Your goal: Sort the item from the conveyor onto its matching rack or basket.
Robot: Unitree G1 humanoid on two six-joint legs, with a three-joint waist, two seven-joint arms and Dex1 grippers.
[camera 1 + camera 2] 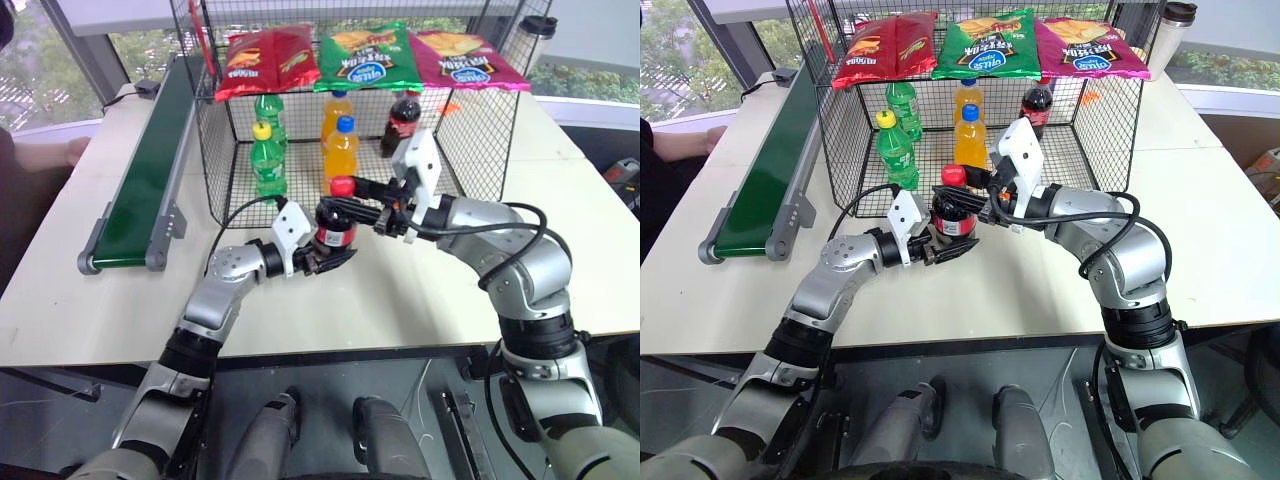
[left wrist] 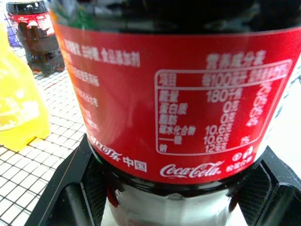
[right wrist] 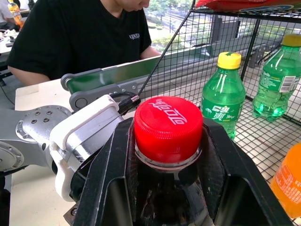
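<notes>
Over the pale desk [image 1: 80, 300], just before the black wire-mesh cage [image 1: 480, 150], both the left gripper [image 1: 335, 258] and right gripper [image 1: 362, 190] clench the small red-capped plastic cola bottle [image 1: 335, 225], off the conveyor but not yet placed inside.

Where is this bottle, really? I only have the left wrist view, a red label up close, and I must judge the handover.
Observer: The cola bottle is above the table, in front of the wire cage.
Operator: Who holds it?
Observer: The left gripper grips its lower body; the right gripper is shut on its neck, under the red cap.
Operator: Where does it belong?
Observer: Another cola bottle stands inside the cage's right rear.
</notes>
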